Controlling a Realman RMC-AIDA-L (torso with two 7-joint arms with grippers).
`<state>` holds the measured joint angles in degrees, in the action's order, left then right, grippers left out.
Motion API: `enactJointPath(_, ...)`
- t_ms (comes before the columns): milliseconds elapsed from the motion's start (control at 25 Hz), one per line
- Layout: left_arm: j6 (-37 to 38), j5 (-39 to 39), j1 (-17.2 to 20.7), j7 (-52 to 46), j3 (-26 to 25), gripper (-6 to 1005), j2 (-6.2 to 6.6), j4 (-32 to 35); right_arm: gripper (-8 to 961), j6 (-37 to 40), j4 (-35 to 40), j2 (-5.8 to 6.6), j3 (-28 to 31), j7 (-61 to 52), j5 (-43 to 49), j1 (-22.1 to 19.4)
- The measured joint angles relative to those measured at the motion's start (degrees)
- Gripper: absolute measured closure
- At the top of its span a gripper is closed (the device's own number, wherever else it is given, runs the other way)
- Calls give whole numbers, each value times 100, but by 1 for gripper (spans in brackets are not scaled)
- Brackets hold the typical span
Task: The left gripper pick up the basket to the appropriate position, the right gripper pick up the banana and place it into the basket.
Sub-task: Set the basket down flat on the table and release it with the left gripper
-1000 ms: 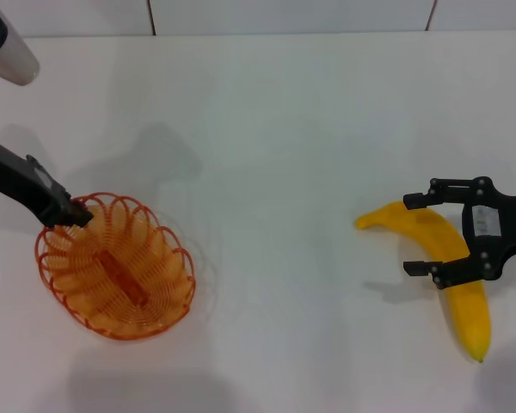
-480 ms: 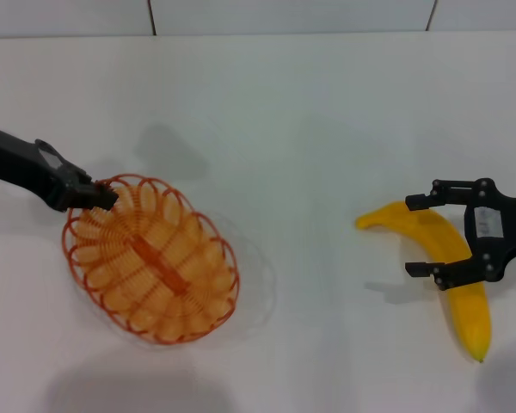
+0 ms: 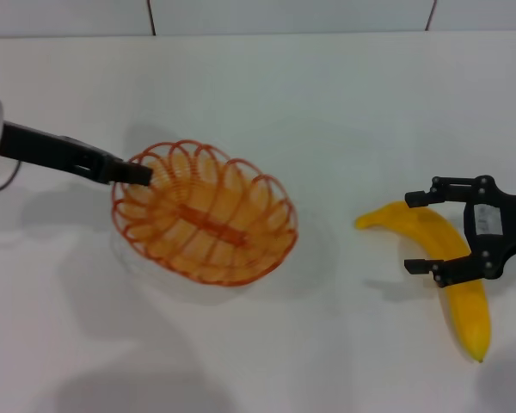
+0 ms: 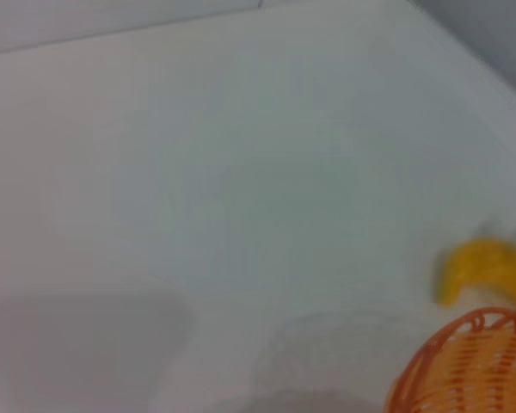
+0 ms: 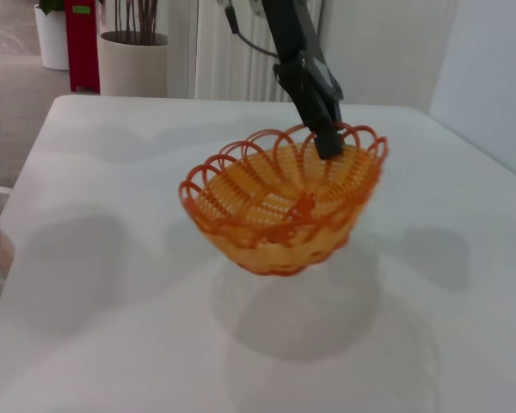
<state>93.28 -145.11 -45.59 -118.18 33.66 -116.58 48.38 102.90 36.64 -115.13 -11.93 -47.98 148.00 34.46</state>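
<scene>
your left gripper [image 3: 136,174] is pinching the basket [image 3: 208,224] rim, lifted mid-table, while your right gripper [image 3: 423,234] hangs open above the banana [image 3: 447,275], not yet grasped.

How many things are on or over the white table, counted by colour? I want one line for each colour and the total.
Orange: 1, the wire basket, held at its rim by the left claw.
Yellow: 1, the banana.
Black: 2, the left claw and the right claw, open above the banana.
Total: 4.
</scene>
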Motion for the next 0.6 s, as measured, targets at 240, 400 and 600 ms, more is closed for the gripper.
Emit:
enactJointPath(240, -329, 545, 1, -315, 40, 911, -8, -662, 74, -4, -2, 0, -1, 0, -9, -3)
enactJointPath(400, -434, 579, -47, -533, 88, 913, -19, -1012, 74, -8, -5, 0, 4, 0, -9, 13)
enactJointPath(600, -607, 523, -191, -834, 448, 912, -22, -1391, 74, -8, -8, 0, 7, 1, -13, 40)
